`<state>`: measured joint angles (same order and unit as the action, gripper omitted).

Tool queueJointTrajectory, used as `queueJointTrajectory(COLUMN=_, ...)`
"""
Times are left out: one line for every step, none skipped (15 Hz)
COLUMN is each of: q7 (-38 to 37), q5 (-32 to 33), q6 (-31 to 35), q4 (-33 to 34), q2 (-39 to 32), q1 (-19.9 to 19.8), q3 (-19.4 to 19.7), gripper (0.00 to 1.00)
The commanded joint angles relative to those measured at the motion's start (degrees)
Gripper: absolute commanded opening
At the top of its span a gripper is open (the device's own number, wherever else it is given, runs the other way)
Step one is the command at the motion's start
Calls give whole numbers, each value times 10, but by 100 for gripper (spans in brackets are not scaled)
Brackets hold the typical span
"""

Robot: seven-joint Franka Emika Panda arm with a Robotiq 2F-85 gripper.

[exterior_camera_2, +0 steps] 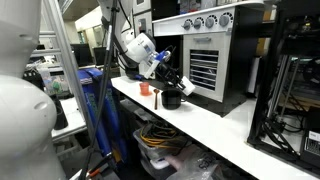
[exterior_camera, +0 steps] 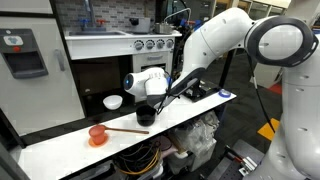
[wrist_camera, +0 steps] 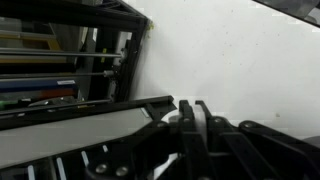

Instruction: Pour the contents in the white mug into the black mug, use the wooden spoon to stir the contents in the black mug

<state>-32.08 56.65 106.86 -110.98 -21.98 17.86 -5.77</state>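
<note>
In an exterior view, the orange-red mug (exterior_camera: 113, 101) stands left of centre on the table (exterior_camera: 60, 150). The black mug (exterior_camera: 146, 116) sits beside it under the gripper (exterior_camera: 155, 104), and the wooden spoon (exterior_camera: 127, 129) lies flat in front, so stirring is not yet done; whether anything was poured cannot be told. In an exterior view from another angle, the gripper (exterior_camera_2: 168, 88) hovers above the black mug (exterior_camera_2: 172, 100) at centre, and in the wrist view the gripper (wrist_camera: 190, 112) has its jaws nearly closed at lower centre, probably holding the white mug.

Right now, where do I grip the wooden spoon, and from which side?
Mid-handle of the wooden spoon, from straight above, jaws across the handle. It lies flat on the white counter, one end by the orange-red cup, the other near the black mug, so the middle is probably clearest. Its bowl end is too small to tell.
</note>
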Motion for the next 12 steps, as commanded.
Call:
queueJointTrajectory(q7=5, q5=23, q6=-25, q4=11, q2=-14, q1=6, q3=-13, gripper=2)
queueJointTrajectory(q7=5, q5=25, q6=-28, q4=11, q2=-15, q1=8, q3=-16, gripper=2)
queueJointTrajectory(q7=5, q5=29, q6=-33, q4=12, q2=-18, q1=10, q3=-19, gripper=2)
queueJointTrajectory(q7=6, q5=31, q6=-36, q4=12, q2=-21, q1=12, q3=-22, gripper=2)
queueJointTrajectory(q7=7, q5=33, q6=-40, q4=12, q2=-23, q1=14, q3=-25, gripper=2)
queueJointTrajectory(q7=8, q5=35, q6=-45, q4=13, q2=-27, q1=18, q3=-26, gripper=2)
queueJointTrajectory(q7=8, q5=38, q6=-50, q4=14, q2=-30, q1=20, q3=-28, gripper=2)
queueJointTrajectory(q7=8, q5=41, q6=-54, q4=14, q2=-32, q1=22, q3=-30, gripper=2)
queueJointTrajectory(q7=8, q5=44, q6=-58, q4=14, q2=-33, q1=24, q3=-31, gripper=2)
queueJointTrajectory(q7=8, q5=48, q6=-60, q4=15, q2=-35, q1=25, q3=-32, gripper=2)
queueJointTrajectory(q7=9, q5=48, q6=-60, q4=16, q2=-37, q1=25, q3=-34, gripper=2)
queueJointTrajectory(q7=11, q5=47, q6=-58, q4=16, q2=-37, q1=23, q3=-35, gripper=2)
